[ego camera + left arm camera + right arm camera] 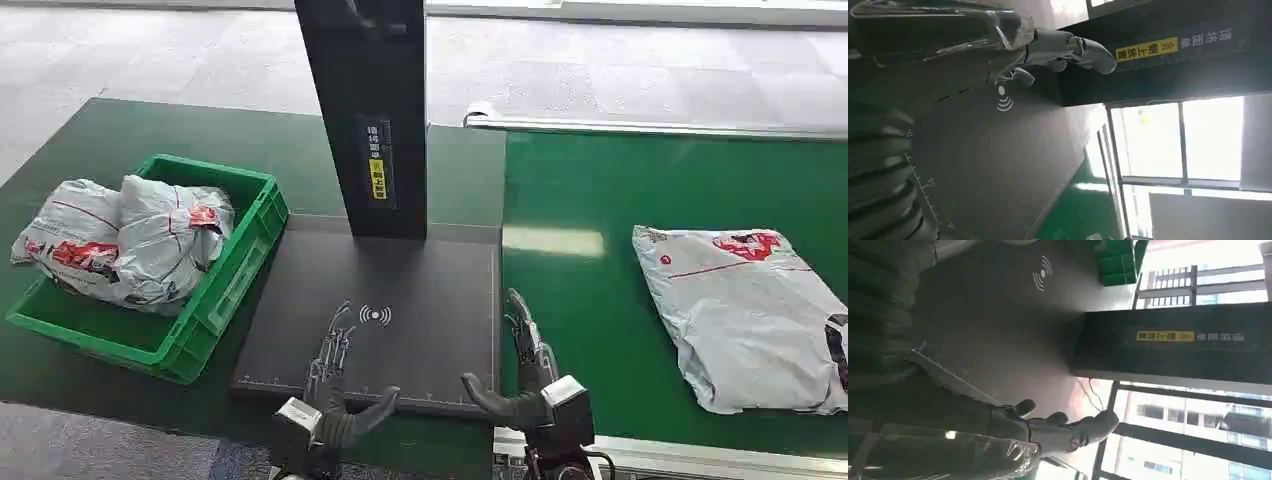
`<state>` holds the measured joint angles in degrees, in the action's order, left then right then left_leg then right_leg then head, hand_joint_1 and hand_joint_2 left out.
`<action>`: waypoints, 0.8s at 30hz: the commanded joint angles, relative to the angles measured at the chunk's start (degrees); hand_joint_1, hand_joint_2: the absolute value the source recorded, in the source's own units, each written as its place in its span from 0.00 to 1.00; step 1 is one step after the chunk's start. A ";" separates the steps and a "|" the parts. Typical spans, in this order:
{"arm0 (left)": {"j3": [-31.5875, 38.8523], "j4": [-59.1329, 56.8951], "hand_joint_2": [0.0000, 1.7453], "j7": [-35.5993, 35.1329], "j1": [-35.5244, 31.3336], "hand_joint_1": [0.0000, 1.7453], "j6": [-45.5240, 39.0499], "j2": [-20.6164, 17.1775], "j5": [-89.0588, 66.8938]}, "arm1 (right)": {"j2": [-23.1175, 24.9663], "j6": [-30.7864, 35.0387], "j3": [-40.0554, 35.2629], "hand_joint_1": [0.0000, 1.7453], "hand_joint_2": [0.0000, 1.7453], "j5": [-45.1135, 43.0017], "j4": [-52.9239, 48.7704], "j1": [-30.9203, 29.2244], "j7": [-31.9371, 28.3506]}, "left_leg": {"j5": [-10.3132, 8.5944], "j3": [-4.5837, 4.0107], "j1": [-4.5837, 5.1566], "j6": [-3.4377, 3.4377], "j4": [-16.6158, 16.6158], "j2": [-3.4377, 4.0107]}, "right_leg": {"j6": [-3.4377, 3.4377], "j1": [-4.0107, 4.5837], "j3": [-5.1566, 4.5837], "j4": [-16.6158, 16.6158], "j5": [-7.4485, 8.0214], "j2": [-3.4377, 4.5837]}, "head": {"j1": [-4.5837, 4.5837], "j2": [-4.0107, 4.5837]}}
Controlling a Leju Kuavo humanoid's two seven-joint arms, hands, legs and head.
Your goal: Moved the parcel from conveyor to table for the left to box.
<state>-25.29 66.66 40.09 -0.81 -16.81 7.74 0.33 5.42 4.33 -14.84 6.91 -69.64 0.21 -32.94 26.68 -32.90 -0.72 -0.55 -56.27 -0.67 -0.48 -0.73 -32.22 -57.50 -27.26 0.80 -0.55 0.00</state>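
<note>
A grey plastic parcel [745, 312] with red printing lies flat on the green conveyor [590, 290] at the right, well away from both hands. My right hand [525, 375] hovers at the seam between the dark scanning plate [420, 300] and the belt, fingers stretched forward and thumb out, holding nothing. My left hand [335, 385] sits over the plate's near edge, also spread and empty. The wrist views show the left hand [1048, 50] and the right hand [1058, 430] with extended fingers above the plate.
A green crate [215, 290] at the left holds two similar grey parcels [130, 240]. A black post [368, 110] with a yellow label rises from the back of the plate. The conveyor's metal rim [700, 455] runs along the near edge.
</note>
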 commanded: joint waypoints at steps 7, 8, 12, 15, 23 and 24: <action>-1.32 -2.02 1.00 -0.09 -0.48 0.00 -0.30 -0.91 -0.12 | -1.21 1.77 -1.07 0.00 1.00 2.56 1.10 -1.24 1.58 | 0.01 0.07 0.01 0.02 0.04 0.07 | 0.02 0.00 0.06 0.05 0.00 -0.02 | 0.00 0.00; -1.38 -2.05 1.00 -0.09 -0.40 0.00 -0.41 -0.96 -0.14 | -1.20 1.04 -0.92 0.00 1.00 2.07 0.33 -1.07 2.83 | 0.01 0.06 0.01 0.02 0.03 0.05 | 0.01 0.00 0.05 0.04 0.00 -0.02 | 0.00 0.00; -1.30 -2.09 1.00 -0.09 -0.24 0.00 -0.50 -0.87 -0.22 | -1.39 2.08 -1.11 0.00 1.00 4.10 -2.02 -0.40 4.83 | 0.01 0.07 0.02 0.04 0.04 0.06 | 0.02 0.00 0.07 0.06 0.00 -0.05 | 0.02 0.00; -1.44 -2.56 1.00 -0.09 -0.51 0.00 -0.33 -0.66 -0.40 | -1.45 3.31 -1.11 0.00 1.00 5.75 -3.32 0.10 6.00 | 0.02 0.07 0.01 0.04 0.05 0.08 | 0.03 0.01 0.07 0.07 0.00 -0.04 | 0.02 0.00; -1.37 -2.71 1.00 -0.09 -0.46 0.00 -1.72 0.24 -0.56 | -3.10 6.45 -1.11 0.00 1.00 12.78 -4.20 -0.29 10.96 | 0.00 0.05 0.01 0.03 0.04 0.03 | 0.01 0.00 0.04 0.05 0.00 -0.05 | 0.00 0.00; -1.39 -2.71 1.00 -0.09 -0.46 0.00 -1.71 0.27 -0.56 | -3.23 6.46 -0.99 0.00 1.00 12.78 -4.25 -0.36 10.96 | 0.01 0.04 0.02 0.03 0.02 0.01 | 0.01 0.00 0.03 0.04 -0.01 -0.06 | 0.00 0.00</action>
<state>-25.40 66.62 40.06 -0.81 -17.68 7.76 -0.02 4.92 9.29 -15.04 16.33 -73.20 0.71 -24.59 26.68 -32.90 -0.72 -0.55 -56.27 -0.67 -0.48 -0.73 -32.24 -57.50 -27.26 0.81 -0.55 0.00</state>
